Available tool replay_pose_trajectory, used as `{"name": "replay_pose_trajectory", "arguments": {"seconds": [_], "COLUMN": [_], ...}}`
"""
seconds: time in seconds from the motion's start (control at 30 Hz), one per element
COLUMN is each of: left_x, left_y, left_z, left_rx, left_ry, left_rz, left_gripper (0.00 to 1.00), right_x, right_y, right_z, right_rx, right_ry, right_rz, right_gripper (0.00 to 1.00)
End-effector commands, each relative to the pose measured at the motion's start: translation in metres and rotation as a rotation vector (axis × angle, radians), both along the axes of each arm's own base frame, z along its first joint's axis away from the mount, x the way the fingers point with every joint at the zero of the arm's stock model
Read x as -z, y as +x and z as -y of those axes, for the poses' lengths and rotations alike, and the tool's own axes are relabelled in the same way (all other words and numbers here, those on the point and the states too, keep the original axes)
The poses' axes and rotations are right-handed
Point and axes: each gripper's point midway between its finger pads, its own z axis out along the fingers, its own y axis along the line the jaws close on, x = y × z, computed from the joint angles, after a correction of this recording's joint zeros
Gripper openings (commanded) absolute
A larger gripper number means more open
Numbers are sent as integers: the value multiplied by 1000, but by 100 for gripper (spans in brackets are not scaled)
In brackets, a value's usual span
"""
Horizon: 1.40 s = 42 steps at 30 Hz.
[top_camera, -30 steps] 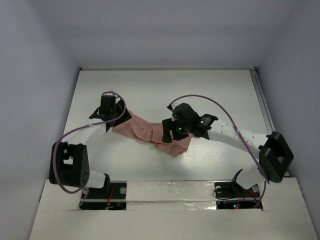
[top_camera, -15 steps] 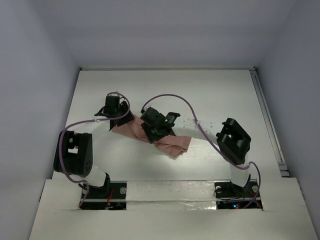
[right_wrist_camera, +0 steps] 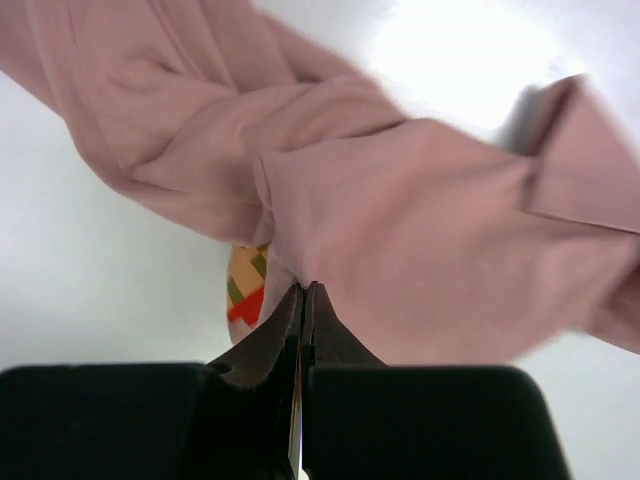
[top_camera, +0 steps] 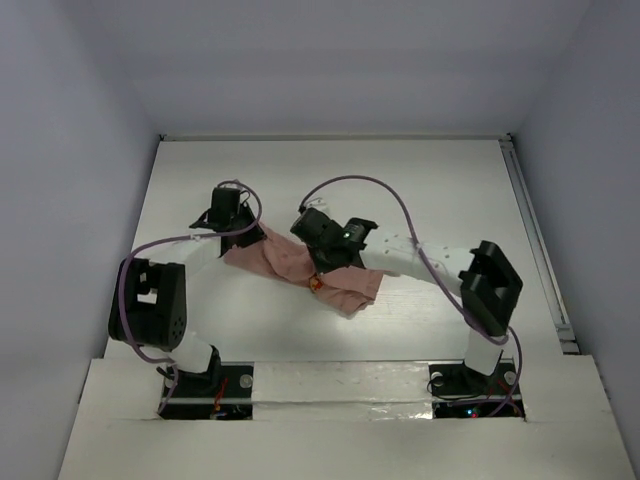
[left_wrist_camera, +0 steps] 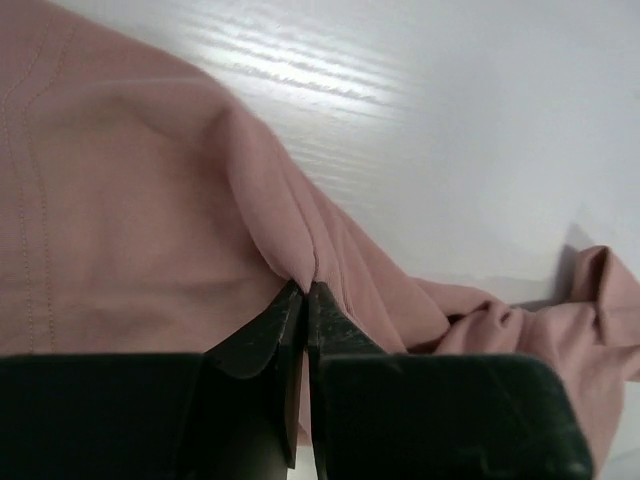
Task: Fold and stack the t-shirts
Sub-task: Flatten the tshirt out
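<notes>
Here the crumpled pink t-shirt (top_camera: pixel 350 288) lies mid-frame on the white table (top_camera: pixel 420 180); the left pincer (left_wrist_camera: pixel 306 292) pinches a fold of it; the right pincer (right_wrist_camera: pixel 302 292) grips its edge.

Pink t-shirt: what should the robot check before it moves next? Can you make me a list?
1. Left gripper pinching the t-shirt: ok, jaws shut on a fold.
2. Right gripper pinching it: ok, jaws shut on an edge beside a colourful label.
3. T-shirt lying flat: not ok, bunched and twisted on the table.
4. Grips on matching corners: cannot tell.
</notes>
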Motion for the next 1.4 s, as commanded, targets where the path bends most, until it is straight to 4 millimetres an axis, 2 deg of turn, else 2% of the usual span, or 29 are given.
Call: {"name": "replay_pose_trajectory", "arguments": {"seconds": [0.0, 0.1, 0.13, 0.17, 0.27, 0.33, 0.37, 0.4, 0.43, 0.47, 0.5, 0.53, 0.63, 0.7, 0.73, 0.83, 0.93, 0.97, 1.03, 1.07, 1.1, 1.13, 1.17, 1.2, 1.23, 1.27, 1.3, 1.33, 1.37], "left_x": [-80, -131, -164, -183, -249, -281, -316, -333, -353, -388, -404, -434, -476, -495, -514, -544, -547, -542, -527, -510, -501, -485, -467, -457, -436, -420, -390, -378, -355], "left_y": [21, 27, 28, 28, 25, 15, 12, 7, -3, -12, -19, -35, -62, -74, -86, -96, -84, -77, -55, -41, -31, -10, 4, 16, 40, 53, 78, 92, 105], "left_z": [8, 11, 11, 10, 2, -4, -9, -13, -17, -25, -29, -36, -57, -63, -65, -70, -66, -62, -56, -53, -51, -48, -46, -45, -42, -37, -33, -31, -25], "left_rx": [20, 18, 14, 7, -30, -50, -71, -83, -96, -124, -140, -158, -249, -276, -283, -306, -293, -282, -265, -258, -255, -248, -244, -238, -224, -207, -191, -175, -150], "left_ry": [-56, -87, -100, -107, -108, -104, -101, -99, -98, -97, -95, -93, -65, -62, -70, -58, -54, -52, -29, -11, 8, 42, 62, 75, 97, 111, 128, 124, 126], "left_rz": [197, 283, 350, 389, 517, 571, 642, 674, 710, 786, 817, 871, 953, 992, 1031, 1094, 1093, 1081, 1043, 1002, 983, 951, 912, 889, 848, 813, 747, 738, 694], "left_gripper": [0, 0, 0, 0, 0, 0, 0, 0, 0, 0, 0, 0, 0, 0, 0, 0, 0, 0, 0, 0, 0, 0, 0, 0, 0, 0, 0, 0, 0], "right_x": [-94, -165, -197, -227, -305, -339, -367, -389, -404, -423, -436, -457, -501, -521, -542, -568, -581, -571, -574, -560, -551, -530, -523, -503, -485, -469, -439, -412, -395], "right_y": [20, 32, 38, 40, 37, 33, 28, 19, 13, 4, -4, -18, -49, -60, -68, -65, -53, -40, -26, -10, 20, 41, 59, 83, 114, 131, 152, 181, 196], "right_z": [23, 52, 62, 78, 107, 123, 133, 146, 152, 155, 160, 174, 195, 206, 216, 232, 240, 232, 232, 225, 229, 230, 231, 225, 236, 237, 230, 240, 240], "right_rx": [75, 117, 128, 165, 205, 231, 235, 245, 244, 207, 191, 178, 126, 116, 114, 178, 252, 243, 307, 304, 331, 311, 346, 320, 369, 384, 372, 400, 413], "right_ry": [66, 101, 120, 139, 199, 230, 269, 317, 360, 417, 464, 536, 693, 747, 793, 782, 718, 619, 566, 470, 401, 351, 430, 413, 373, 361, 372, 355, 371], "right_rz": [225, 366, 425, 490, 650, 717, 764, 800, 824, 846, 864, 901, 966, 1000, 1040, 1125, 1209, 1226, 1281, 1280, 1284, 1217, 1174, 1128, 1113, 1086, 1019, 963, 919], "right_gripper": [0, 0, 0, 0, 0, 0, 0, 0, 0, 0, 0, 0, 0, 0, 0, 0, 0, 0, 0, 0, 0, 0, 0, 0, 0, 0, 0, 0, 0]}}
